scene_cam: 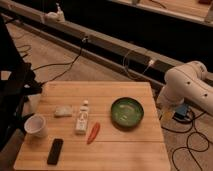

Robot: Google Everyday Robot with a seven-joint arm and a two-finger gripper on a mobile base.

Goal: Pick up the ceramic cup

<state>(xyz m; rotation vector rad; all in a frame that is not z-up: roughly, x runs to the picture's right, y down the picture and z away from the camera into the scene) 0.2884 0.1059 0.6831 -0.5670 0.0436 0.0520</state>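
At the near left of the wooden table (100,90), the white ceramic cup (36,125) is sitting mouth up by the left edge, with nothing touching it. Just right and nearer, a flat black device (55,151) is lying; farther back, a small pale flat thing (63,111) is resting. A white bottle (82,120) is sitting mid-table, with an orange-red item (93,132) just beside it. The green bowl (127,111) is sitting right of centre. My white arm (192,87) is hanging off the table's right side, well apart from the cup. My claw is sitting out of view there, so I cannot tell whether it is spread or pressed together.
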